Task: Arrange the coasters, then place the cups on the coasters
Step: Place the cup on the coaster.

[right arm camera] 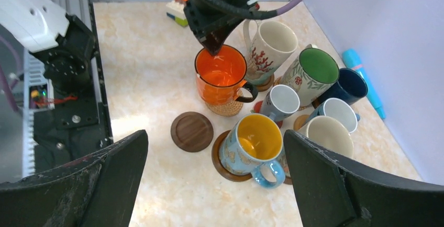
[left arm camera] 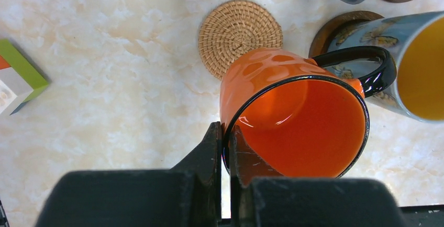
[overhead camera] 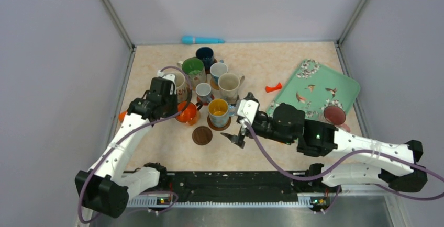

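Orange mug [right arm camera: 217, 88] upright, handle twd yellow-lined mug [right arm camera: 256, 138], L fingers [left arm camera: 209, 159] on rim

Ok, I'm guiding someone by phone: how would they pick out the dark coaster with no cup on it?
On the marbled table, find the cluster of mugs left of the teal tray. At the cluster's near edge, beside the yellow-lined mug, lies the dark coaster. It alone is wholly bare, a ridged brown disc.
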`<state>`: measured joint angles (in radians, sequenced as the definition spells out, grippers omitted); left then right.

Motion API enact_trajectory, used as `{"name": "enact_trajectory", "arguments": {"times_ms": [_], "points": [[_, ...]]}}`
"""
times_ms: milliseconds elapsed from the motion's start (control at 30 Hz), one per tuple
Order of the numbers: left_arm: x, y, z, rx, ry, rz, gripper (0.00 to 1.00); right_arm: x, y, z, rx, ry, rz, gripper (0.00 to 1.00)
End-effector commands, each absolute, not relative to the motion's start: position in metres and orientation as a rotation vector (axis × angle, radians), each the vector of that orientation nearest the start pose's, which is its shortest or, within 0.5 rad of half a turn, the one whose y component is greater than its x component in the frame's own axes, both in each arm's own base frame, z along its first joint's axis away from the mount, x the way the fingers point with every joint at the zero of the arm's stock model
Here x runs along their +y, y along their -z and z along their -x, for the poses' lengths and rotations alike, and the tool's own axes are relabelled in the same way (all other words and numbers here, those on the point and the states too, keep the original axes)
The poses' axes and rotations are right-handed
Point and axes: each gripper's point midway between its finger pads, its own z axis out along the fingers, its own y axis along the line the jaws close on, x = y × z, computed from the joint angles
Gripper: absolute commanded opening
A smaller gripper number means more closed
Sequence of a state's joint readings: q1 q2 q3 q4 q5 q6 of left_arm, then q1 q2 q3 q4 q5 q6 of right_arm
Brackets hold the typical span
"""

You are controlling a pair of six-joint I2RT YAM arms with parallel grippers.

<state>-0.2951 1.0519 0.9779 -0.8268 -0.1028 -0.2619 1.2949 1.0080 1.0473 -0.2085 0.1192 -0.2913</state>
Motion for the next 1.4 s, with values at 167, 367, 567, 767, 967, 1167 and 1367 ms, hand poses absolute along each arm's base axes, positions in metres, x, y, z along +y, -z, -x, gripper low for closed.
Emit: {"name": "enact_trajectory", "arguments": {"times_ms": [167, 367, 567, 767, 967, 1167, 1367], "points": [[-0.067, -0.171, -0.296, 2.374, 0.133, 0.009, 0.0, 0.307, -0.349, -0.125, 1.342, -0.698, 1.052, 0.99], [-0.069, -0.165, -0.308, 2.395, 0.17, -0.029, 0.0, 0.295, -0.347, -0.132, 1.358, -0.638, 1.025, 0.99], [-0.073, -0.151, -0.31, 2.445, 0.228, -0.038, 0.0, 0.286, -0.353, -0.135, 1.346, -0.615, 1.002, 0.99], [-0.068, -0.144, -0.314, 2.476, 0.207, -0.022, 0.0, 0.288, -0.35, -0.136, 1.356, -0.608, 1.006, 0.99], [-0.066, -0.141, -0.318, 2.501, 0.196, -0.025, 0.0, 0.29, -0.35, -0.136, 1.359, -0.612, 1.008, 0.99], [-0.063, -0.136, -0.322, 2.532, 0.173, -0.018, 0.0, 0.29, -0.352, -0.136, 1.356, -0.615, 1.003, 0.99], [-0.064, -0.13, -0.324, 2.544, 0.185, -0.011, 0.0, 0.291, -0.349, -0.137, 1.363, -0.613, 1.005, 0.99]]}}
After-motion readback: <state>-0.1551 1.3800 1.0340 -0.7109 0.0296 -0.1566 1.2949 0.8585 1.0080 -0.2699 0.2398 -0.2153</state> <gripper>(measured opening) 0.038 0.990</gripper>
